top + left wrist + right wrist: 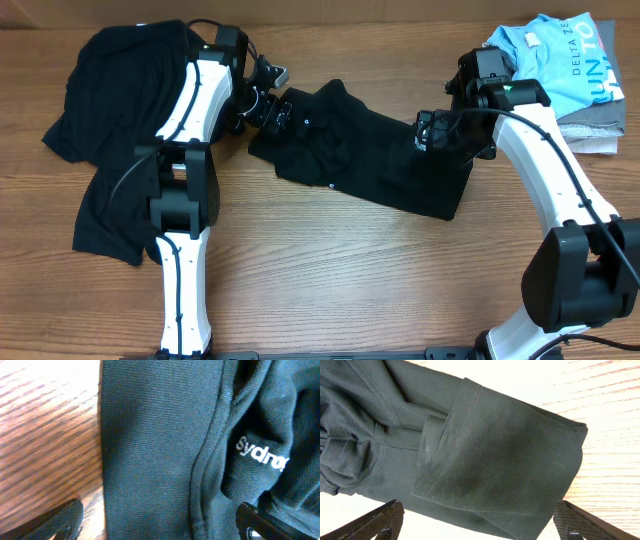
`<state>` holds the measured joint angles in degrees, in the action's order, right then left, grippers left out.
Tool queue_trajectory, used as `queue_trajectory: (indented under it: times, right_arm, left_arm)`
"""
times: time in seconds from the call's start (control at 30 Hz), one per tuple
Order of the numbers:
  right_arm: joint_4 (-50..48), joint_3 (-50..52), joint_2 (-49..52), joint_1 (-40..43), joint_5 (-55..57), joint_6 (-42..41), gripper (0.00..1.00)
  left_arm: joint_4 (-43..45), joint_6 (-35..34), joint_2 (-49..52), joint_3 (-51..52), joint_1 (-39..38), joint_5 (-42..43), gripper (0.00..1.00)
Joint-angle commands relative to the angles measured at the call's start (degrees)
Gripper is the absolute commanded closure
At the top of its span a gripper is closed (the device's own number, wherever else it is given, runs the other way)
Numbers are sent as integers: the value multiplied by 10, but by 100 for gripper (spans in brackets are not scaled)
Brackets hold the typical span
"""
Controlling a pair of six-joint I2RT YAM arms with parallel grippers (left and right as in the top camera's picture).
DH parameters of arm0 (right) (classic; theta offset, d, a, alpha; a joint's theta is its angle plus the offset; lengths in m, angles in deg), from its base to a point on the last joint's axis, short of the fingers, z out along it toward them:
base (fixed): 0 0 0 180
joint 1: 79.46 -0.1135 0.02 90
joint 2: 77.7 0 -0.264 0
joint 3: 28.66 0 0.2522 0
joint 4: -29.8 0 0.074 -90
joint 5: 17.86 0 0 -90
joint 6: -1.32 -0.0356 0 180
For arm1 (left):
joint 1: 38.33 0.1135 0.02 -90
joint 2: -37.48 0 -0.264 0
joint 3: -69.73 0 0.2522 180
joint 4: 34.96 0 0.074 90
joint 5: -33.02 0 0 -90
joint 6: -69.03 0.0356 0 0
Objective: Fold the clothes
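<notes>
- A black shirt (370, 165) lies bunched on the wooden surface (350, 290), well to the left of the light-blue shirt (565, 60).
- It is soft, knitted cloth with wrinkles, and has small white letters (262, 457) on it.
- Its long way slants from far left to near right, and the near-right end has a straight, folded edge.
- A floppy pile of black clothes (120, 120) lies much farther left of the light-blue shirt.
- The light-blue shirt rests folded on a grey shirt (600, 135).
- The left gripper (272, 105) is over the black shirt's far-left end, its fingers (60, 520) spread wide and holding nothing.
- The right gripper (432, 133) is over the black shirt's end nearer the light-blue shirt, its fingers (375, 522) also spread wide above a flat folded sleeve.
</notes>
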<state>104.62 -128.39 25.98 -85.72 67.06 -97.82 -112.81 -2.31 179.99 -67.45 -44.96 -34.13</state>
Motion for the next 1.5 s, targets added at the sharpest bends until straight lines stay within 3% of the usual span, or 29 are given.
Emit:
queue_trajectory:
  times: [0.0, 0.47, 0.5, 0.57, 0.67, 0.9, 0.93, 1.03, 1.1, 1.47]
  right_arm:
    - [-3, -12, -2, 0, 6, 2, 0]
    - [-3, -12, -2, 0, 6, 2, 0]
    - [-3, -12, -2, 0, 6, 2, 0]
    - [-3, -12, -2, 0, 6, 2, 0]
    - [-3, -12, -2, 0, 6, 2, 0]
    - [-2, -12, -2, 0, 5, 2, 13]
    - [-2, -12, -2, 0, 3, 2, 21]
    - [-2, -9, -2, 0, -7, 1, 70]
    - [-11, -2, -1, 0, -23, -3, 96]
    - [-125, 85, 23, 0, -218, -33, 96]
  left_arm:
    - [5, 13, 16, -1, -5, 0, 0]
    - [-1, 4, 61, -1, -49, 94, 0]
    - [-2, 3, 61, -1, -49, 105, 4]
    - [-2, -6, 61, -1, -49, 117, 24]
    - [-1, -31, 61, -1, -48, 110, 96]
    - [-14, -98, 46, -9, -17, 56, 96]
    - [-21, -101, 40, -14, -11, 56, 96]
    - [-45, -106, 17, -31, 11, 52, 96]
    - [-61, -106, -1, -40, 22, 52, 96]
    - [-119, -111, -89, -44, 17, -12, 96]
